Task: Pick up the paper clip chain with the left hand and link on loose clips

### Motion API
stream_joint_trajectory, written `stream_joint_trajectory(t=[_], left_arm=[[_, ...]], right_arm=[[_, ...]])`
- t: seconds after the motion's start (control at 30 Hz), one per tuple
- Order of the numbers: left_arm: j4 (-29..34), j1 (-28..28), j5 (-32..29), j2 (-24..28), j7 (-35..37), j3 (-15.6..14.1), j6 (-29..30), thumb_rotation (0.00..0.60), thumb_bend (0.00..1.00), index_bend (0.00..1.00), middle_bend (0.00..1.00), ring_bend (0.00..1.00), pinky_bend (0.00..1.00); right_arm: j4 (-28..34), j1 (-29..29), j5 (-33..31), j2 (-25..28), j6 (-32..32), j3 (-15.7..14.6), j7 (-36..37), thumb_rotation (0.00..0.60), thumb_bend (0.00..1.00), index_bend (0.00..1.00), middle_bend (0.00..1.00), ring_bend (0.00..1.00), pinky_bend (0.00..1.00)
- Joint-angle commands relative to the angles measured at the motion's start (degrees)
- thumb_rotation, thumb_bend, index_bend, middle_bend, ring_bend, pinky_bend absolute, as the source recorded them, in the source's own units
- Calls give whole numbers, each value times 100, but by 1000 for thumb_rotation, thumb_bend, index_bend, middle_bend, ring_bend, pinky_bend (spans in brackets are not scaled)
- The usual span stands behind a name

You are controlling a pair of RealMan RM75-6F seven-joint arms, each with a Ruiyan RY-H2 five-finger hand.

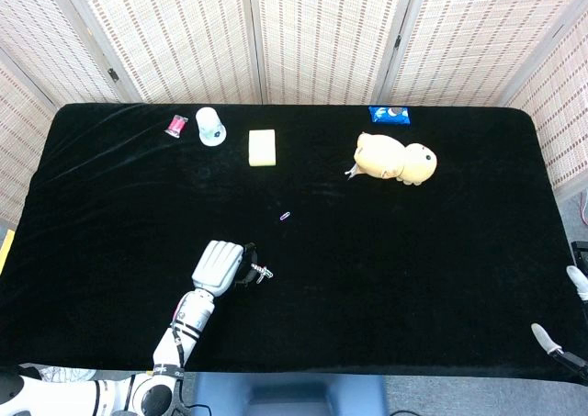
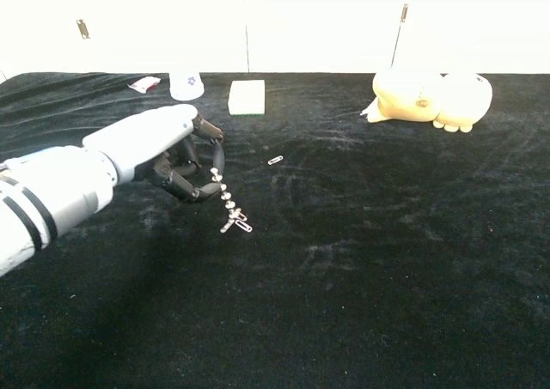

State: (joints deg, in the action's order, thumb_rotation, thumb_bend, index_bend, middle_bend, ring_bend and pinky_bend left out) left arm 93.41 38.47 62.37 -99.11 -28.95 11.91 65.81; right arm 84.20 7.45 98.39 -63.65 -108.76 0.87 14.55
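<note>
The left hand [image 2: 176, 153] pinches the top end of the paper clip chain [image 2: 227, 207] with its fingers curled in around it. The chain hangs down and away from the hand, slanting toward the middle of the worktop [image 2: 387, 260], so its long axis runs from the fingertips outward to its free lower end. That free end sits right at a loose clip [image 2: 244, 227] lying flat on the black cloth; from the chest view the two look to be touching or just overlapping, though I cannot tell whether they have actually hooked. The coming move turns on this: the loose clip lies just beyond the chain's tip, on the side away from the hand.

A second loose clip [image 1: 286, 217] lies farther from the hand, toward the yellow plush toy [image 1: 396, 158].

The right hand [image 1: 565, 329] shows only as fingertips at the worktop's right edge, well apart from the chain; whether it is spread or closed cannot be told. The left hand is plainly the nearer.
</note>
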Motion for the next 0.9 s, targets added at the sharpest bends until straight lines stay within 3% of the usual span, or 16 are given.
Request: stream_joint_trajectory(t=[0.03, 0.57, 0.9], left_arm=[[-102, 73, -34, -94, -30, 21, -57, 600, 658, 763, 1000, 1000, 1000], [-635, 270, -134, -333, -7, 36, -240, 600, 659, 763, 1000, 1000, 1000], [-249, 166, 19, -20, -64, 92, 90, 600, 659, 763, 1000, 1000, 1000]], right_arm=[[-20, 51, -28, -28, -44, -2, 10, 600, 233, 0, 0, 0, 0], [-70, 321, -133, -171, -281, 22, -58, 600, 232, 0, 0, 0, 0], [-29, 267, -127, -159, -136, 63, -141, 600, 233, 0, 0, 0, 0]])
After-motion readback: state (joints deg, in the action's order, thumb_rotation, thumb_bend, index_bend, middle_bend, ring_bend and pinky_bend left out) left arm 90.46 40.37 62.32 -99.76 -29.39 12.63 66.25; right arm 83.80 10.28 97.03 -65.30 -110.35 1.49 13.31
